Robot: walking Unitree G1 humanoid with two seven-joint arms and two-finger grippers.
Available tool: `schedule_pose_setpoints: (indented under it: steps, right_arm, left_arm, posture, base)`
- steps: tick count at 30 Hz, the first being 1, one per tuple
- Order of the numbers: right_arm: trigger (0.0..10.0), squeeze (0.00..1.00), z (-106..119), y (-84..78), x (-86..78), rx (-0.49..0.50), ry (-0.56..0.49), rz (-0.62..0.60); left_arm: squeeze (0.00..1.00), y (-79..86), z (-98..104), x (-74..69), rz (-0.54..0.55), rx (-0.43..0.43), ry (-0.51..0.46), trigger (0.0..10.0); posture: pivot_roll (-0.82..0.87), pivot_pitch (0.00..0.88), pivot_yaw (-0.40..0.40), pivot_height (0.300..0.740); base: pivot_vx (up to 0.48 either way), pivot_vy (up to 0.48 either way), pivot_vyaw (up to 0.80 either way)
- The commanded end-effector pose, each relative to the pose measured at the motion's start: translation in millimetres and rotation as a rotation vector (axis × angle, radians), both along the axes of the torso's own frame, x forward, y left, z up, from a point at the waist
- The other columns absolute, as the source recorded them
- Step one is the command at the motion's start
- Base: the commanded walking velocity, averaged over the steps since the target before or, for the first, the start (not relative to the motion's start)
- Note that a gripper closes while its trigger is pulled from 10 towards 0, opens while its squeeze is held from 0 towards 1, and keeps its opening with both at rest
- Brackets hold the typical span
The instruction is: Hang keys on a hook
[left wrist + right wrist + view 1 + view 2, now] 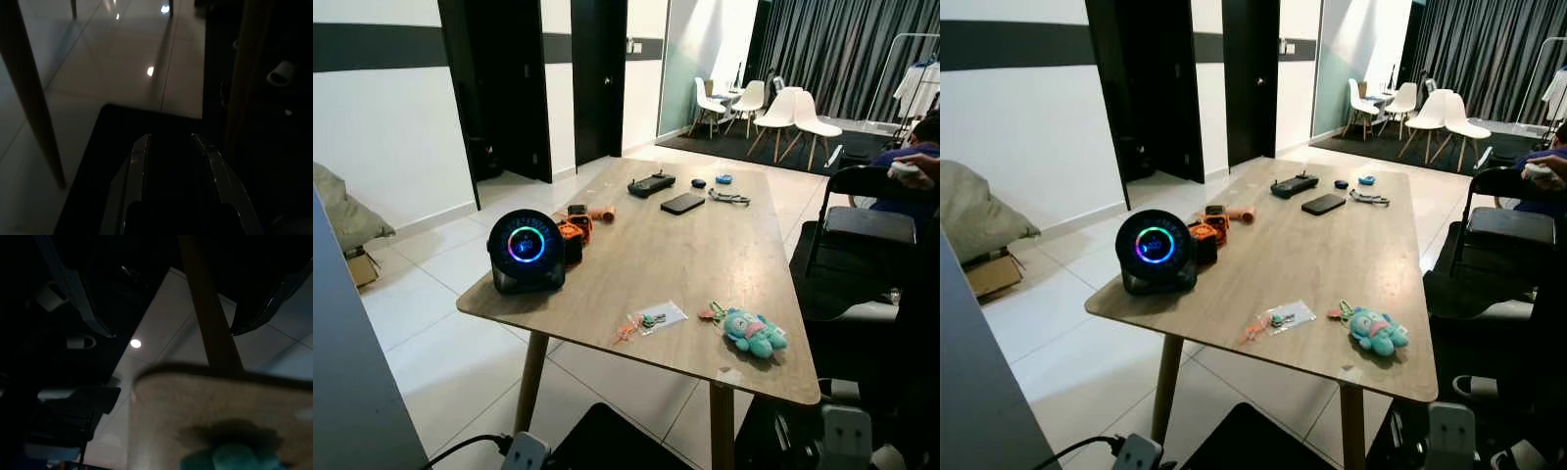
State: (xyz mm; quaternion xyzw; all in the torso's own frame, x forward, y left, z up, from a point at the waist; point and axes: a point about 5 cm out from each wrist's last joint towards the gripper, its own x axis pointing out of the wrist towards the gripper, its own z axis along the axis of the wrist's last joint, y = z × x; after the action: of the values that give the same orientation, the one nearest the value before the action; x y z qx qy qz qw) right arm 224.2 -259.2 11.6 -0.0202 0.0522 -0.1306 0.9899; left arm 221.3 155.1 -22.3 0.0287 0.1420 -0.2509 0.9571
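1. The keys [713, 312], joined to a teal plush keyring [755, 333], are seen lying on the wooden table [705, 245] near its close right corner, untouched.
2. No hook can be made out in the head views; its place cannot be told.
3. The right gripper [171, 298] is held low by the table edge, its fingers spread wide with nothing between them; the teal plush and a table leg are seen beyond them.
4. The left gripper [171, 147] is hung idle below the table over a dark mat, fingers narrowly parted, empty.
5. Step in hand, judged: the keys are to be reached and picked up. The pinch is best made at the metal ring, not the soft plush, so the loop is left free for hanging.
6. A small clear bag [658, 318] is noted beside the keys; small items are held inside, too small to identify.
7. A round fan [527, 250] with a lit ring is stood at the left edge.
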Motion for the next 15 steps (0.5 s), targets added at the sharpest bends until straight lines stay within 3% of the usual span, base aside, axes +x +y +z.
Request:
schedule_pose_setpoints:
  steps: [1,7,15]
  right_arm:
    - [10.0,0.0,7,-0.1,-1.9,-0.005,-0.051,-0.006]
    - [10.0,0.0,16,2.7,-15.0,-0.016,-0.102,0.005]
    - [10.0,0.0,41,-4.7,-13.5,-0.031,-0.201,-0.032]
  left_arm:
    - [0.0,3.3,7,0.0,-0.032,-0.006,-0.048,10.0]
    - [0.0,9.7,24,2.1,-0.026,-0.051,-0.135,10.0]
    - [0.0,5.1,49,11.1,-0.002,-0.132,-0.231,10.0]
  posture:
    - [0.0,0.009,-0.007,0.74]
    - [-0.01,0.014,-0.005,0.74]
    - [-0.01,0.018,-0.003,0.74]
  base:
    - [0.0,0.0,0.0]
    - [0.0,0.0,0.0]
    - [0.0,0.0,0.0]
